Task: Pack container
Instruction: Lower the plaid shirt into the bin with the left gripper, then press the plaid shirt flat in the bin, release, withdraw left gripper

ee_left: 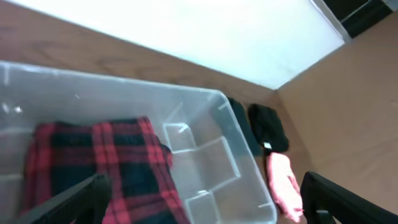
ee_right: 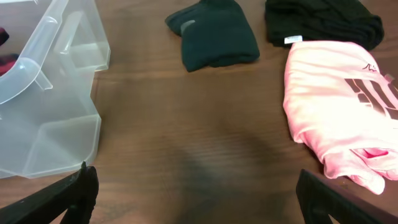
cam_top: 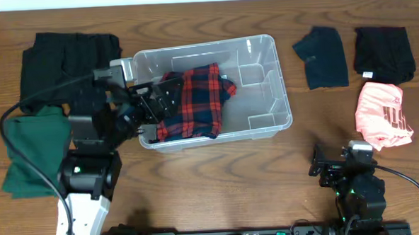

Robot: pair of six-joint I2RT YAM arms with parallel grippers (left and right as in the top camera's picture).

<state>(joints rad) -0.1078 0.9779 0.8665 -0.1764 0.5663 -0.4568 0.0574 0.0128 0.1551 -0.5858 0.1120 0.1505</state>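
Note:
The clear container [cam_top: 264, 80] stands at the table's middle back. A red and black plaid garment [cam_top: 194, 100] lies folded in its left half. My left gripper [cam_top: 159, 105] hovers over the container's left end, above the plaid. In the left wrist view the left gripper [ee_left: 205, 205] is open, its fingers wide apart over the plaid garment [ee_left: 106, 155] and the bare container floor [ee_left: 211, 162]; nothing is between them. My right gripper [cam_top: 339, 168] rests low near the front right edge. In its own view the right gripper [ee_right: 196, 199] is open over bare wood.
A black garment [cam_top: 65, 60] and a green one [cam_top: 37, 150] lie left of the container. To its right are a dark folded garment [cam_top: 321, 56], a black one [cam_top: 384, 53] and a pink one [cam_top: 383, 113], the pink one [ee_right: 336, 99] nearest my right gripper.

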